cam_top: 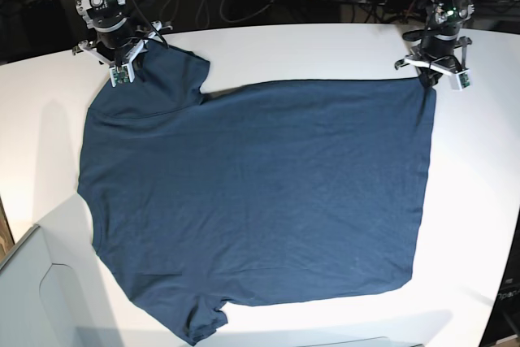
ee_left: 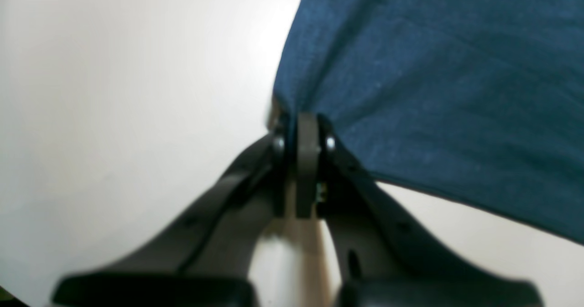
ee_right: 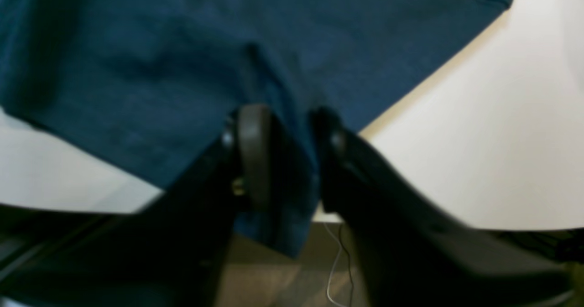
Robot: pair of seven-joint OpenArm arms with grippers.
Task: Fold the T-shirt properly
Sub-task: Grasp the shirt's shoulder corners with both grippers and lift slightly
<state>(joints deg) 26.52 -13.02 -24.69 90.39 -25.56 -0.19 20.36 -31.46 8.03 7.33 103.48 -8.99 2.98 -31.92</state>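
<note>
Left wrist view, cloth: we see the T-shirt (ee_left: 433, 83) as thin, soft navy fabric; we judge it light and limp, so it will sag and fold wherever it is unsupported.
Left wrist view, end effector: the left end effector (ee_left: 305, 136) has its jaws pressed together on a corner of the cloth, the fabric fanning away up and to the right over the white worktop (ee_left: 127, 92).
Right wrist view, cloth: the T-shirt (ee_right: 182, 56) fills the upper frame, and a tongue of it passes down between the jaws and hangs past the worktop (ee_right: 492, 129) edge.
Right wrist view, end effector: the right end effector (ee_right: 285, 129) has its jaws narrow around that tongue of cloth; the blur leaves us unable to tell whether they already pinch it.
Base view, layout: the T-shirt (cam_top: 260, 201) lies spread flat and nearly smooth on the worktop (cam_top: 49, 119).
Base view, contact points: the right end effector (cam_top: 123, 65) sits at the far sleeve, the left end effector (cam_top: 439, 67) at the far hem corner, well apart from each other.
Handling judgement: we would take hold at corners and seams, both far points together, since a single grip would let the cloth bunch and drag.
</note>
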